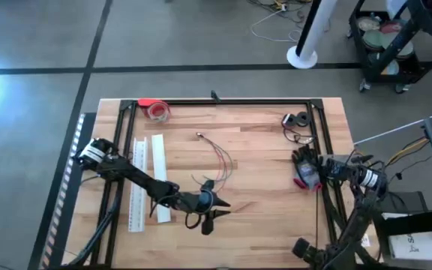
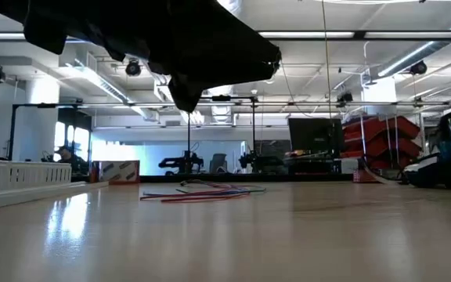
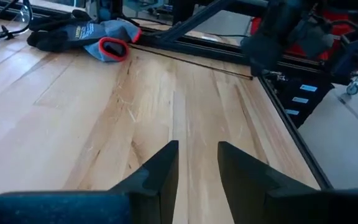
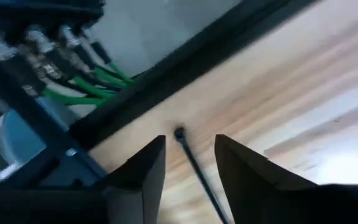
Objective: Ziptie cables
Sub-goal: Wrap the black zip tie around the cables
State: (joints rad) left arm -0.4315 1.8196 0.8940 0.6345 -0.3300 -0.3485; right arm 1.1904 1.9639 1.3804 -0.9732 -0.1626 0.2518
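Left gripper [image 1: 217, 212] open over table [image 1: 261, 195]

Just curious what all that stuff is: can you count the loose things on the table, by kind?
White strips: 2
Tape rolls: 2, red and black
Gloves: 1 pile
Cables: 1 bunch
Black zip tie: 1
Small wired device: 1
Total: at least 8

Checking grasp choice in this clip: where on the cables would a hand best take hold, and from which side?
Probably at the middle of the cables, where the strands run close together, coming straight down: they lie flat and loose on the table. The left hand, open, is nearest.
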